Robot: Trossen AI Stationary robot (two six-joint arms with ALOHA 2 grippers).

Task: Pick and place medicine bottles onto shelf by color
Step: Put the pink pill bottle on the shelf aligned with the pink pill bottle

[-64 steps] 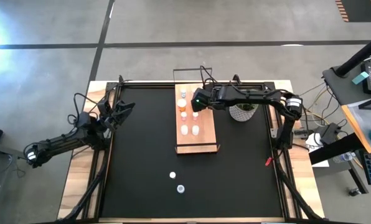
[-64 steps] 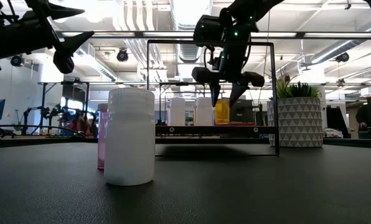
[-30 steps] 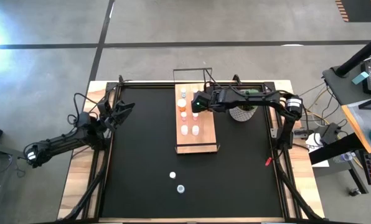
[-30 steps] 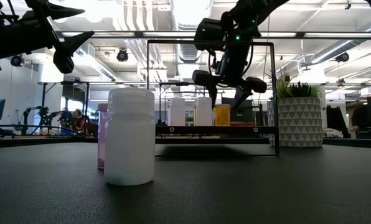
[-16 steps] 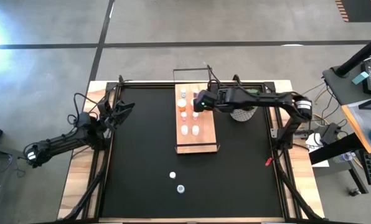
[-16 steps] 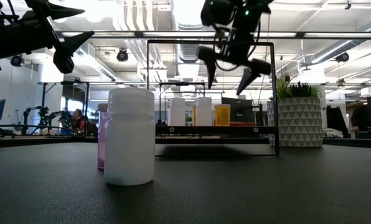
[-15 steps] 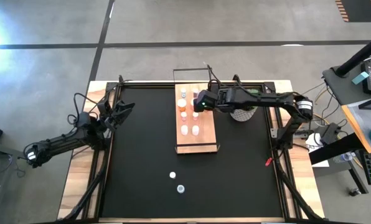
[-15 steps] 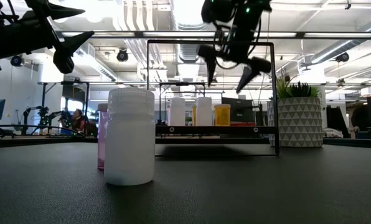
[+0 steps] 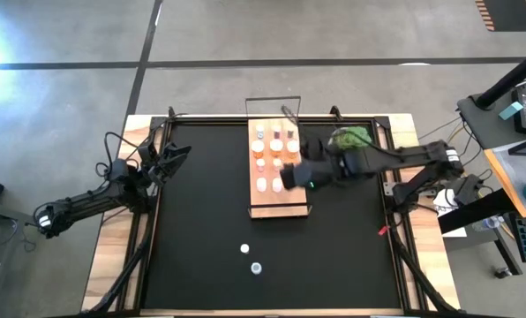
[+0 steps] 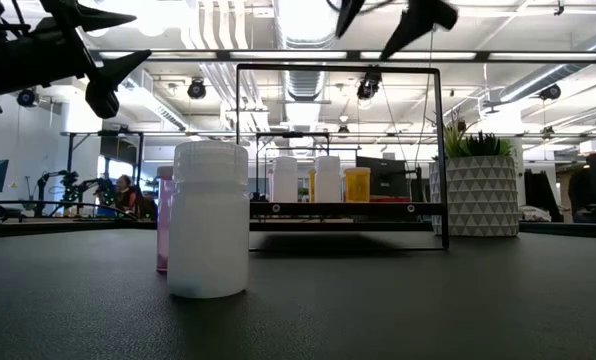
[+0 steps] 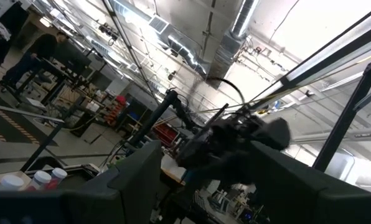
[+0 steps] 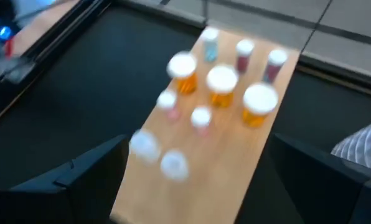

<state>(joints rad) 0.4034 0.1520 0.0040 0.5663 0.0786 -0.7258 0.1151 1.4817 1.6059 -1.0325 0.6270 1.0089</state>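
Standing beside shelf (image 9: 278, 200): potted plant (image 9: 350, 139).

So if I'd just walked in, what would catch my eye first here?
Probably the light-wood shelf at the table's far middle, with small capped medicine bottles standing in rows on it, orange ones brightest. The right tool hangs open above the shelf's near end. Two stray bottles stand alone on the black mat at the near side, and the left tool waits off at the left edge.

A big industrial lab: exposed ceiling ducts (image 10: 300, 30), strip lights, and workbenches (image 11: 55, 78) behind the table.
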